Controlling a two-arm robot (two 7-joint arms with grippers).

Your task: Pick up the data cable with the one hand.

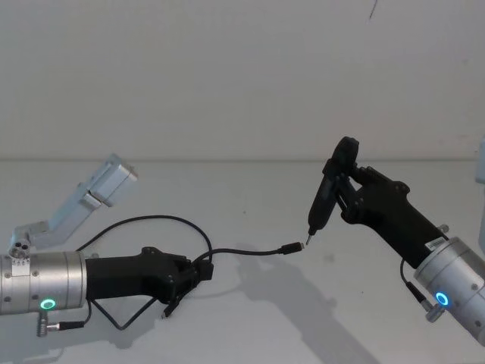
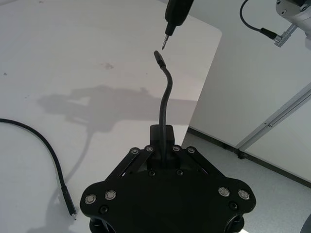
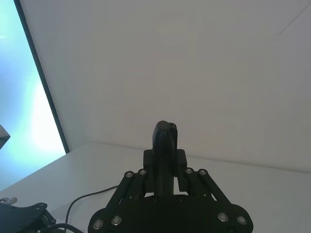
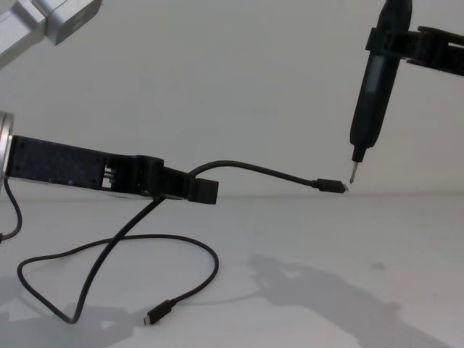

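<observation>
Cable, long thin black data cable [image 4: 246, 169] — clamped in left flat black gripper [image 4: 190, 190], lifted; keep level, clear of right gripper's [image 1: 350, 189] clamped black pen-shaped tool [image 4: 370, 80].

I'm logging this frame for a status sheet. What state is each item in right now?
data cable: gripped partway along, one plug lifted, the rest looped on the table.
left tool: shut on the data cable.
right tool: shut on the pen-shaped tool.
pen-shaped tool: upright, tip down, right by the raised plug.

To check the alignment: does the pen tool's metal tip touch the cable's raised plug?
Apart. The left wrist view shows white table between the metal tip and the plug.
</observation>
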